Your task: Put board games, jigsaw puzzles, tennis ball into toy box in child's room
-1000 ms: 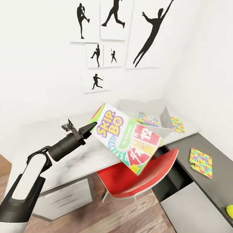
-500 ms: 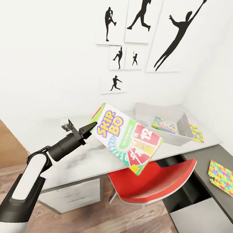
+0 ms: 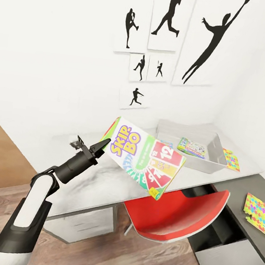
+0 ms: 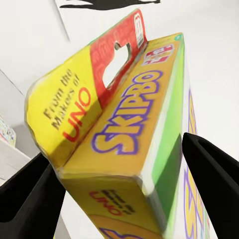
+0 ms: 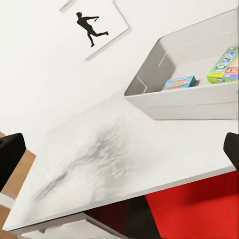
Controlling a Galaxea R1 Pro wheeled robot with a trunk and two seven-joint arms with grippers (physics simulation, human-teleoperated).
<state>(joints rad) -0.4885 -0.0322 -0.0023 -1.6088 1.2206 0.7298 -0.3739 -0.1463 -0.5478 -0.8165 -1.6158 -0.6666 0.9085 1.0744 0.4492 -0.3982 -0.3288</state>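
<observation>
Aloft, Skip-Bo box (image 3: 145, 161) in left pincer (image 3: 92, 146)

Skip-Bo box (image 3: 144, 161): glossy printed card, w/ clear shiny wrap at the edge in left wrist view. Left gripper (image 3: 88, 145): matt black, fingers (image 4: 218, 189) look like smooth plastic. Table (image 3: 102, 178): smooth pale top w/ grey mottled smudges, semi-matt. Toy box (image 3: 195, 159): pale grey, smooth, soft sheen, plastic or metal, can't tell. Chair (image 3: 176, 214): red, smooth, glossy plastic. Floor (image 3: 92, 256): wood planks, visible grain. Wall (image 3: 54, 56): flat matt white. Jigsaw (image 3: 259, 208): bright matt sheet
</observation>
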